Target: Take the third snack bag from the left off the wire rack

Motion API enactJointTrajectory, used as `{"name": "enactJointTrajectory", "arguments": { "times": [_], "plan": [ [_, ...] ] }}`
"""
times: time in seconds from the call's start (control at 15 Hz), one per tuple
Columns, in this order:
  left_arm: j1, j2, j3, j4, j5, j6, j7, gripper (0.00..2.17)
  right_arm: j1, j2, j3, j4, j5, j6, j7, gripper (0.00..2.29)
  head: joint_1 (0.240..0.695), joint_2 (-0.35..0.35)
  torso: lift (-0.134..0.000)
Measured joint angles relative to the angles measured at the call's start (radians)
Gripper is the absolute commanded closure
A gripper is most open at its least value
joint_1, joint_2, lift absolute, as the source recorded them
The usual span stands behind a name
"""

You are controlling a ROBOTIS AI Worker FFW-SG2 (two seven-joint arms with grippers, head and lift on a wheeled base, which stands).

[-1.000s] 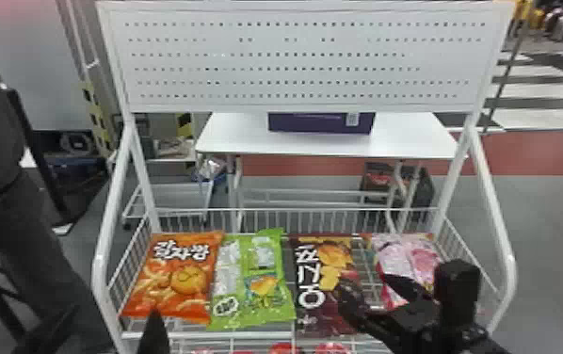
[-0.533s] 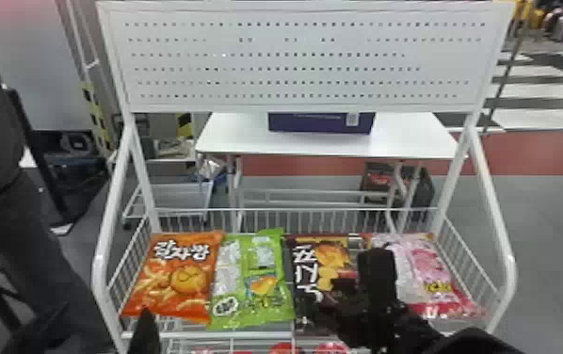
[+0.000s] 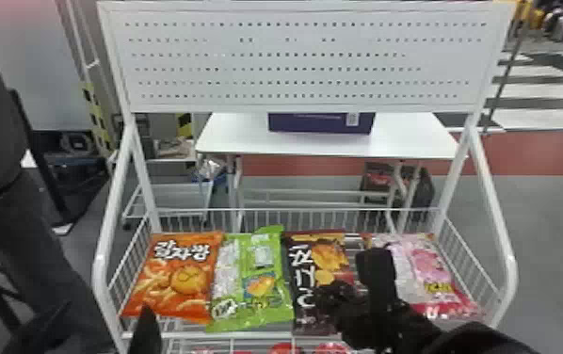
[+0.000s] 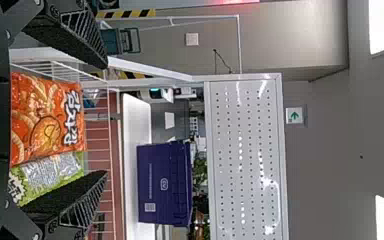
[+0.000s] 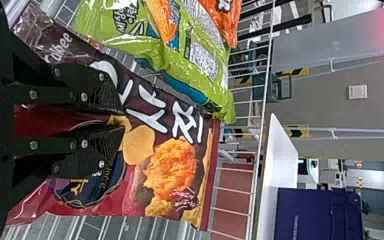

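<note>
Four snack bags lie flat in the white wire rack (image 3: pixel 99 268). Third from the left is a dark maroon-and-black chip bag (image 3: pixel 313 268) (image 5: pixel 170 170). My right gripper (image 3: pixel 330 299) (image 5: pixel 120 116) sits low over that bag's near end, its fingers a narrow gap apart with the bag's print showing between them. At the rack's front left corner my left gripper (image 4: pixel 97 115) is parked with its fingers spread wide and nothing between them. One of those fingers (image 3: pixel 146 329) pokes up at the bottom edge of the head view.
An orange bag (image 3: pixel 174 277) and a green bag (image 3: pixel 250 282) lie left of the dark one, a pink bag (image 3: pixel 426 282) to its right. A perforated back panel (image 3: pixel 294 56) rises behind. Beyond stands a white table with a dark blue box (image 3: pixel 320 122). A person (image 3: pixel 3 188) stands left.
My right arm has swung left, from over the pink bag to over the dark third bag. The left arm and the other bags have stayed put, but the dark bag has shifted a little left.
</note>
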Motion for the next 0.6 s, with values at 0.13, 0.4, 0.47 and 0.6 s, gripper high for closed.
{"name": "enactJointTrajectory", "arguments": {
  "times": [0.13,0.4,0.47,0.6],
  "plan": [
    [0.001,0.0,0.0,-0.001,0.0,0.0,0.001,0.14,0.014,-0.007,-0.011,-0.02,-0.005,-0.004,-0.002,2.24,0.499,0.0,0.0],
    [0.006,0.0,0.001,-0.008,-0.001,0.0,0.003,0.14,0.06,-0.035,-0.059,-0.099,-0.028,-0.013,-0.017,2.24,0.499,0.0,0.0],
    [0.008,0.0,0.0,-0.011,-0.001,0.0,0.003,0.14,0.072,-0.047,-0.072,-0.123,-0.036,-0.016,-0.009,2.24,0.499,0.0,0.0],
    [0.013,-0.001,-0.002,-0.016,-0.004,0.0,0.002,0.14,0.09,-0.064,-0.095,-0.161,-0.052,-0.03,-0.001,2.24,0.499,0.0,0.0]
  ]
}}
